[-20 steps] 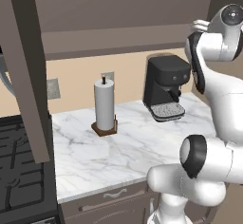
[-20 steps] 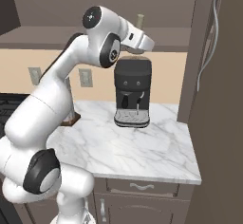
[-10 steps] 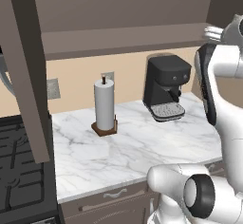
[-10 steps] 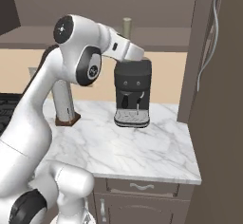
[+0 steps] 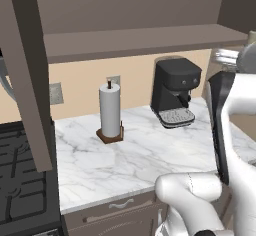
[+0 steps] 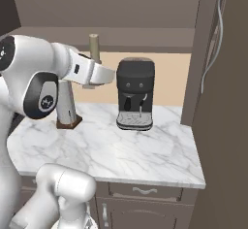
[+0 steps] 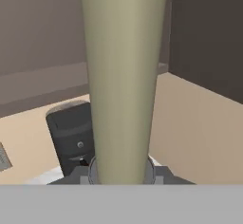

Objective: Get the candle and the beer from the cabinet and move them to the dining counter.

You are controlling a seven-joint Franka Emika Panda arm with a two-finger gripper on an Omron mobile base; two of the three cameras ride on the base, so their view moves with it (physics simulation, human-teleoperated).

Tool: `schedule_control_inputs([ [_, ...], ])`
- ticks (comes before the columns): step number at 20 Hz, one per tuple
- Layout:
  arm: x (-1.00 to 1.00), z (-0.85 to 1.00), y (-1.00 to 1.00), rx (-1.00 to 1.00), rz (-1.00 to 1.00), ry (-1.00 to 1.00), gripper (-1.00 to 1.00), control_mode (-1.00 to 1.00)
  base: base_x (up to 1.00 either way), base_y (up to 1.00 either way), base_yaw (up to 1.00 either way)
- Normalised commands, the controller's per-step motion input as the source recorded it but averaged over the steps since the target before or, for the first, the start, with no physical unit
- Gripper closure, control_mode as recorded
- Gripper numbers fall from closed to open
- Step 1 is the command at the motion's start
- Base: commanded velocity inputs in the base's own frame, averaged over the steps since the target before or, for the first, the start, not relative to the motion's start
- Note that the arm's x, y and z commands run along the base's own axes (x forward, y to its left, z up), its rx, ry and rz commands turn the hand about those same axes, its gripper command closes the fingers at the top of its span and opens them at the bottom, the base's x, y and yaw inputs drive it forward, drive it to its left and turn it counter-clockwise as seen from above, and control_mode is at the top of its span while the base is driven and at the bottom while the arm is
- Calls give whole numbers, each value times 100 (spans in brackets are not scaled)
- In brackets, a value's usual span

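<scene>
We swing our arm back over the counter (image 6: 160, 150), gripper (image 6: 95, 73) clamped on the candle (image 6: 94, 48); the beer is already out of the cabinet.

One candle (image 7: 122, 85), one coffee machine (image 5: 173, 98), one paper-towel roll (image 5: 110, 111) — nothing doubled.

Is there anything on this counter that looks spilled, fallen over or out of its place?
Nothing stands out. The paper-towel roll and the coffee machine stand upright on the marble worktop, with no spill. The candle is off the counter, upright in the shut gripper. A cabinet door hangs open.
</scene>
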Motion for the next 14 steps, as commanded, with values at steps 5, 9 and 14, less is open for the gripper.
schedule_control_inputs([
  [5,-78,-40,47,-2,3,0,100,-100,0,0,0],
  [9,-5,-9,2,0,0,0,100,-100,0,0,0],
  [14,-2,-11,4,-1,0,-1,100,100,-33,15,7],
])
